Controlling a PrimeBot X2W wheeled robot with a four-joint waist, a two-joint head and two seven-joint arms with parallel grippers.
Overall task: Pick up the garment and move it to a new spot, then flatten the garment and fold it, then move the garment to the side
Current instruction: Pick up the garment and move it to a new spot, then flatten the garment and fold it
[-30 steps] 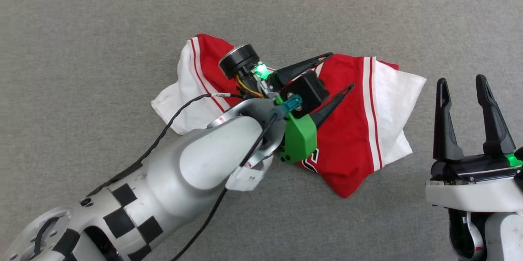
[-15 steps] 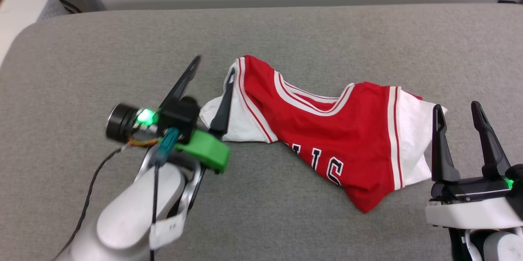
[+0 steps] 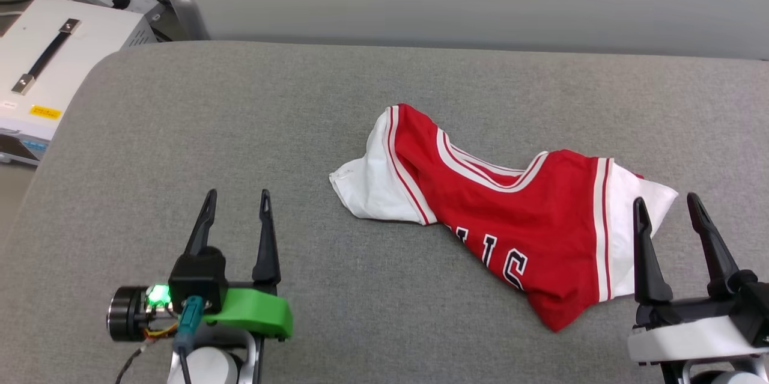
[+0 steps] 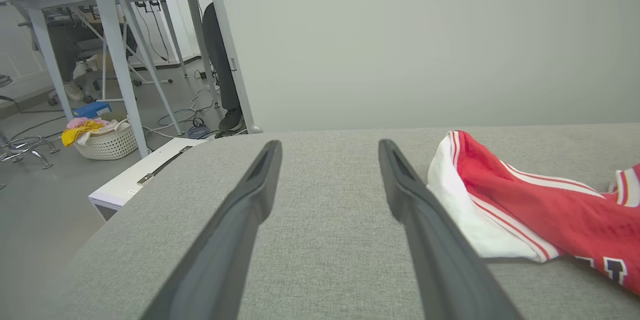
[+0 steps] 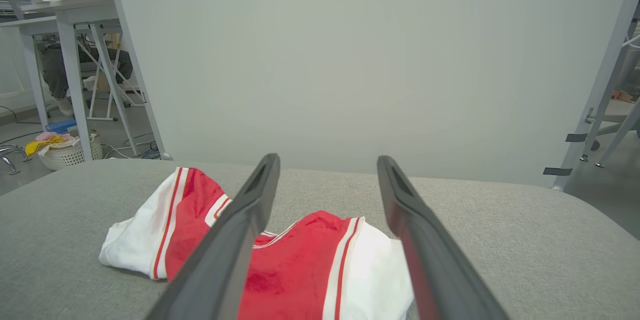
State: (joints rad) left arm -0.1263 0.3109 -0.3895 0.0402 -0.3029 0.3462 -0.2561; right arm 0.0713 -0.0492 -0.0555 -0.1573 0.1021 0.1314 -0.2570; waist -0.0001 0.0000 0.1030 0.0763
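**Left arm pulls back off the garment; both grippers empty**

Left gripper (image 3: 237, 194), which a second ago hung well above the middle of the garment (image 3: 528, 216), now sits at the lower left of the head view, well apart from the cloth, fingers spread and holding nothing. The camera has also tipped up over that second, so the shirt's shift within the picture is not a move of the shirt. It lies crumpled on the grey cushion (image 3: 240, 113), right of centre, one white sleeve bunched toward the left and the black lettering partly folded under. The right gripper (image 3: 665, 199) stands at the lower right, jaws wide, its tips well above the table, overlapping the shirt's other white sleeve only in the view. A white box (image 3: 36, 65) sits off the cushion's left end.

From the left wrist, the open fingers (image 4: 250, 210) frame bare cushion, with the bunched sleeve just to their right.

From the right wrist, the spread fingers (image 5: 235, 240) straddle the red body and white sleeve below.

The release suggests the move to a new spot is done; flattening looks like the next step, and the right gripper is better placed to begin it.
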